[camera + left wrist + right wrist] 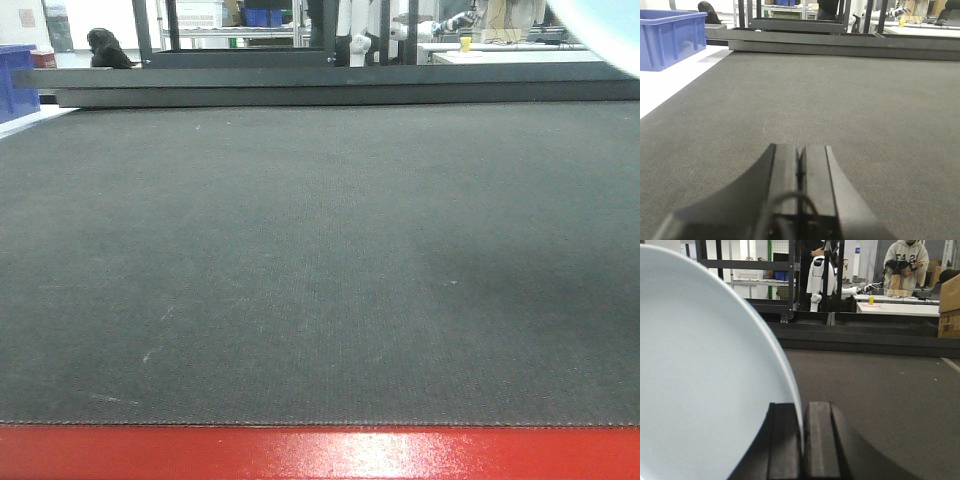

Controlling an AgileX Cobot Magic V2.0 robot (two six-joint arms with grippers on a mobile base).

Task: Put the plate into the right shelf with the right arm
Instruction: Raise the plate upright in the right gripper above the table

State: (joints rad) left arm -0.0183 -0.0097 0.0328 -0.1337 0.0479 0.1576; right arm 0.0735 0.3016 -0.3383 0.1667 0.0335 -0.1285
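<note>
The right hand (803, 412) has its two black fingers (784, 440) pinched onto the rim of the plate (705, 380), with only the plate's thin edge between them. The plate stands on edge, and its white face fills the left half of the right wrist view. Held by the rim like this, it can probably be carried upright and slid onto a shelf without the fingers getting trapped under it. It is up off the table (320, 280), and no part of it seems to touch the dark top.

The left hand (800, 155) is pressed fully closed with nothing in it. It sits low over the table at the bottom of its frame, likely parked out of the way because the job belongs to the other arm.

The front view shows the broad table top and its red edge (320, 455), but it catches the plate only as a pale sliver in the upper right corner, so the grip cannot be seen there. Only the right wrist view shows the grip. The left wrist view shows the blue bin (667, 37), at upper left on a white surface beside the table.

I cannot pick out the right shelf for certain, because the metal racks along the top of the frames are too far off to tell. The carry to the shelf looks to be ahead.
</note>
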